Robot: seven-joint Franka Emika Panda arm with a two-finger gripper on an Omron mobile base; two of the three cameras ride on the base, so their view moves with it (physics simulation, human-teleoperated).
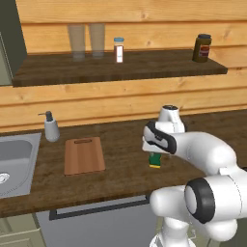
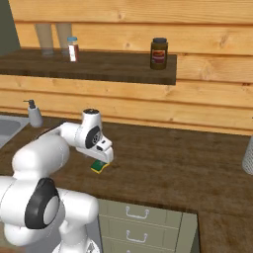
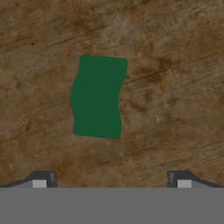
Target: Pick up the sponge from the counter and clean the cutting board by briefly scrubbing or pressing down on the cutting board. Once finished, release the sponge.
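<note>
Jaws wide open, holding nothing. Gripper (image 3: 111,178) hovering straight above sponge (image 3: 98,97), which lies flat on counter (image 1: 120,169), well right of cutting board (image 1: 84,155). Sponge's long axis crosses the finger line, sitting slightly left of centre between fingertips (image 3: 43,178). Needs small sideways shift before descent.

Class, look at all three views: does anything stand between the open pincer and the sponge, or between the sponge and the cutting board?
Nothing visible does. The open pincer hangs straight above the sponge, with bare counter around it. Between the sponge and the cutting board lies bare wood; the soap dispenser stands behind the board, off that path.
</note>
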